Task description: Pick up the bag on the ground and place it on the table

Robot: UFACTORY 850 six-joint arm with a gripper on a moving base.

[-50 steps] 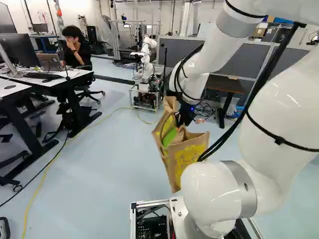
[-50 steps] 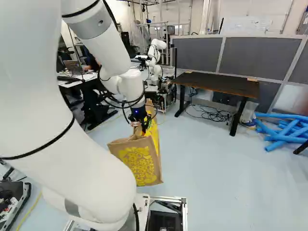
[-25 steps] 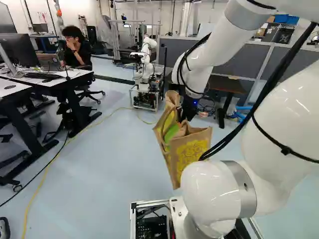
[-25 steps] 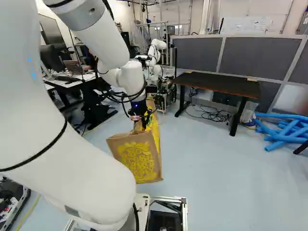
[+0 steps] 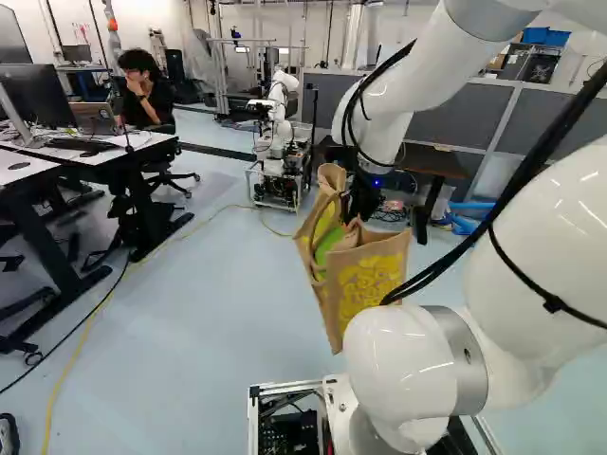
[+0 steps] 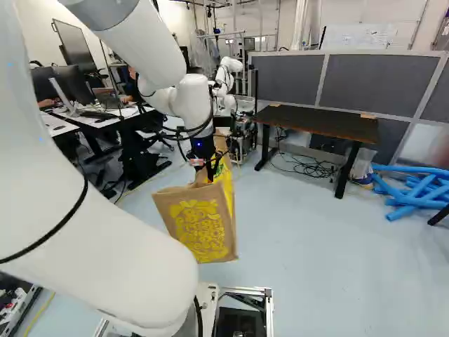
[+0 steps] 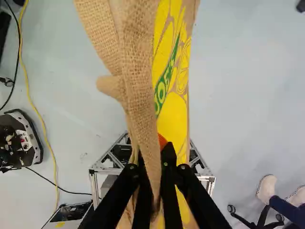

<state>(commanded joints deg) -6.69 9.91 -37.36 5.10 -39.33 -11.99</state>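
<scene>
The pincer [image 6: 209, 168] pinches the bag [image 6: 202, 223] by a fold of its brown cloth; in the wrist view the fold runs between the two fingers, with an orange pad [image 7: 162, 140] showing beside it; the bag hangs beneath, its yellow print facing the base in both base views; below it in the wrist view are the floor and the metal frame [image 7: 101, 168] of the base.

The dark desk [image 6: 319, 123] stands ahead and to the right of the bag, well apart from it; one tan scrap [image 6: 368, 116] lies by the desk's far right corner; black cords [image 6: 312, 167] lie on the floor under the desk, and blue tubes [image 6: 414, 191] are heaped beyond its right end; a grey partition [image 6: 382, 81] stands behind.

At the left of the left base view, a white desk [image 5: 142, 140] bears a keyboard [image 5: 81, 144], with a laptop [image 5: 95, 116] nearer its far edge.
</scene>
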